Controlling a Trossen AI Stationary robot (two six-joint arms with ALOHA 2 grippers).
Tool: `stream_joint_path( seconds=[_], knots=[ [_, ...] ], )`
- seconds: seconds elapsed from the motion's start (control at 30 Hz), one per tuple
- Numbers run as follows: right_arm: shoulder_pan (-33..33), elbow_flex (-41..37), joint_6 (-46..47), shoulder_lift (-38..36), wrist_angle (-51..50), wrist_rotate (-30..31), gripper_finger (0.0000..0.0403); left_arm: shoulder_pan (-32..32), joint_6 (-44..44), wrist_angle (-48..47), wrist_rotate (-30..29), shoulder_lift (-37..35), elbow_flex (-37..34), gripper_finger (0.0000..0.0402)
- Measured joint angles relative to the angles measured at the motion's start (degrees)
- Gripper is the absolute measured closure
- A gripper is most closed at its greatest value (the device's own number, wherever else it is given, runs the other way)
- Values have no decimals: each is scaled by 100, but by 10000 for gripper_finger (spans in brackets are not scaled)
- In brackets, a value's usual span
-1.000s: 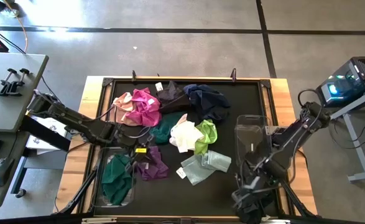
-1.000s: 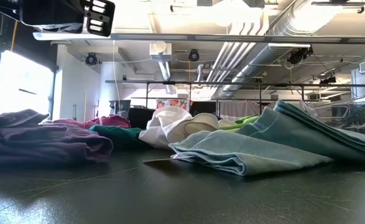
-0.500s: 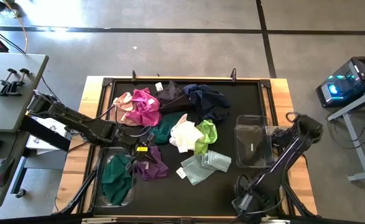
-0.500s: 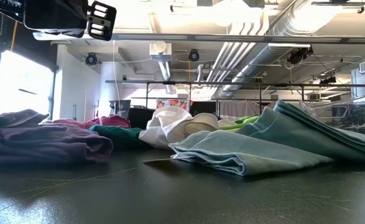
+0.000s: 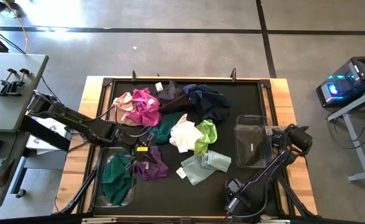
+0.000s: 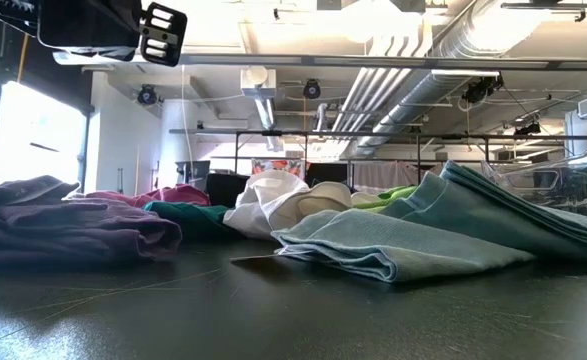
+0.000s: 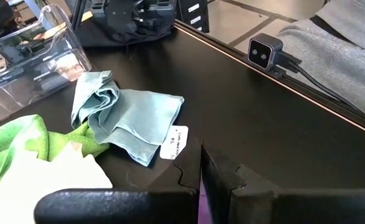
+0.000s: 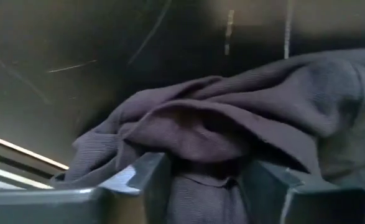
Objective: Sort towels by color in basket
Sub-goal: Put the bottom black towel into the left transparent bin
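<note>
Your right gripper (image 8: pixel 204 171) straddles a dark towel (image 8: pixel 263 93) at the table's (image 5: pixel 244 93) near edge, presumably to lift it; you cannot tell if it grips. Left gripper (image 7: pixel 201 168) waits closed above the purple towel (image 5: pixel 156 167).

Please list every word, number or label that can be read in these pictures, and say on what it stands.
No text here can be read with certainty.
White tag on the pale blue towel: some printed lines, too small to read.
Yellow label on the left arm: too small to read.
</note>
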Motion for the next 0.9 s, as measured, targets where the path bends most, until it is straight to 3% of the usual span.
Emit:
stream_joint_path(
  seconds=[0.3,0.53,0.67,0.8,0.9],
  knots=[
    [29,-12,-409,-37,608,902,391,0,0,-57,-4,0,0,401],
    [-83,-55,-964,-328,1404,2154,390,0,39,39,-78,0,-4,401],
    [-103,-42,-1255,-944,1686,3183,397,-79,163,291,-350,0,-4,401],
    [-181,-48,-2275,-1376,1822,4332,393,-188,303,543,-459,0,-4,401],
    [-396,-39,-3659,-1564,2276,4929,398,-205,310,709,-474,0,-4,401]
  ],
)
